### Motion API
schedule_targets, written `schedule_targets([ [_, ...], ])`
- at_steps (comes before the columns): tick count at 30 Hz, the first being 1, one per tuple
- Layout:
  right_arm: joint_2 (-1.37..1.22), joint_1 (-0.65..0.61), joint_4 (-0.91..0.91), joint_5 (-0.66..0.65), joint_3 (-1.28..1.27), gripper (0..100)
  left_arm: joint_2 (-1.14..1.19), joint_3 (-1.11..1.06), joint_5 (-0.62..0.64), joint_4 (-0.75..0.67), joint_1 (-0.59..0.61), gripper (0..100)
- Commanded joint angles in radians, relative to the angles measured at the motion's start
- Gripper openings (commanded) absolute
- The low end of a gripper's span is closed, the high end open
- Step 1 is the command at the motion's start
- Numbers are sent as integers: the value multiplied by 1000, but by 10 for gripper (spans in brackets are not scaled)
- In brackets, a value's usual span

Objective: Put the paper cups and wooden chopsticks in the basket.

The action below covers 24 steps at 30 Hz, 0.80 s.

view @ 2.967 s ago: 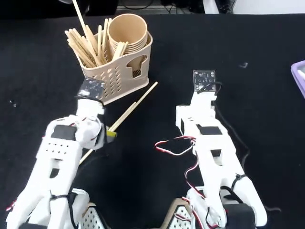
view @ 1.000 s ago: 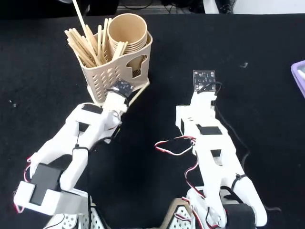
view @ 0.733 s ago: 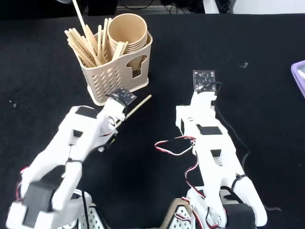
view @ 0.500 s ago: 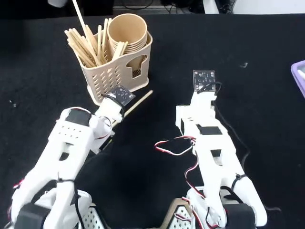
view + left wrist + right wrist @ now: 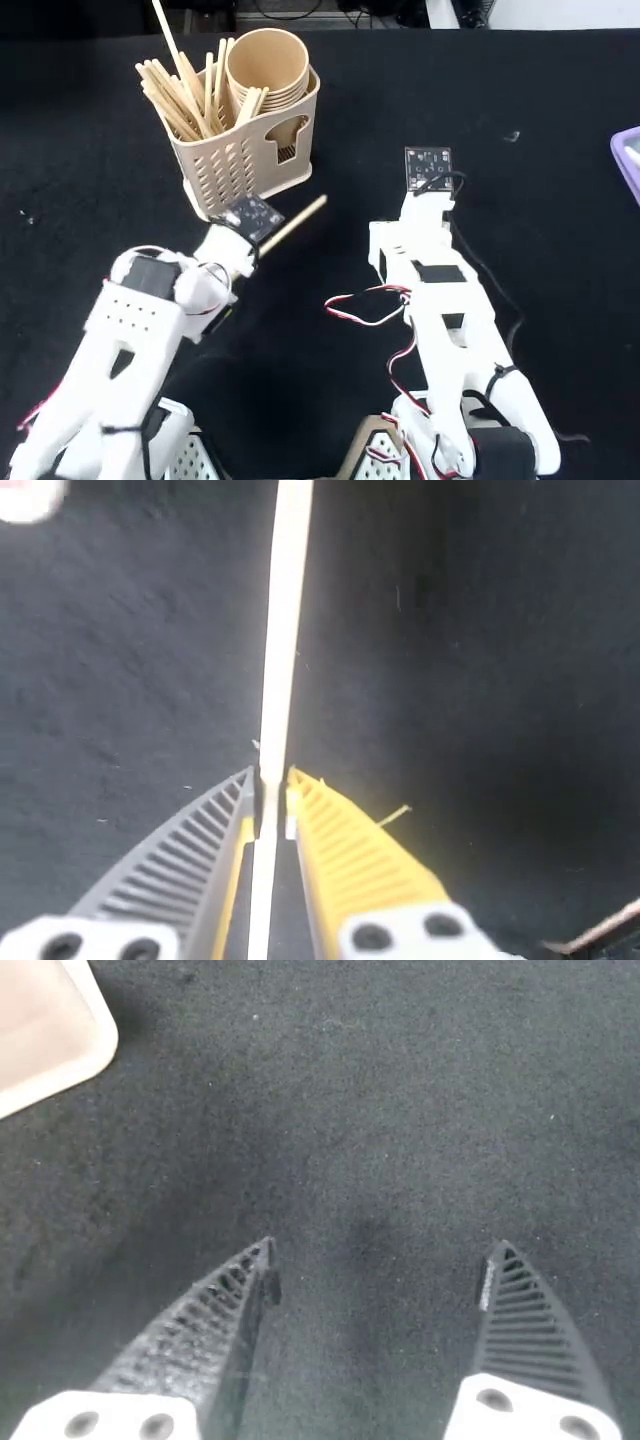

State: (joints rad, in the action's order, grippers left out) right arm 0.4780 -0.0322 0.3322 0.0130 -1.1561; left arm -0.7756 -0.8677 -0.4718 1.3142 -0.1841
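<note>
Wooden chopstick, pinched by the left gripper, ends just beside a corner of the basket; the right gripper hangs spread above black table.

The left arm slants from the lower left of the high view up toward the centre, wrist angled forward. The left gripper has its fingers pinched on a wooden chopstick. The right arm extends straight up from the lower right, and the right gripper has its fingers spread wide.
</note>
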Motion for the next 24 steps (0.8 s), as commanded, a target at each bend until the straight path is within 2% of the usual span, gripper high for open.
schedule_targets([
  [1,28,18,-25,-2,33,322,-118,168,-2,52,-15,29],
  [9,28,18,-26,-2,33,322,-218,455,29,123,-7,29],
  [13,28,18,-26,-2,33,322,-250,604,75,75,-7,29],
  [17,28,18,-26,-2,33,322,-245,653,152,-150,-7,29],
  [24,28,12,-64,-2,8,322,-167,473,330,-827,-8,29],
])
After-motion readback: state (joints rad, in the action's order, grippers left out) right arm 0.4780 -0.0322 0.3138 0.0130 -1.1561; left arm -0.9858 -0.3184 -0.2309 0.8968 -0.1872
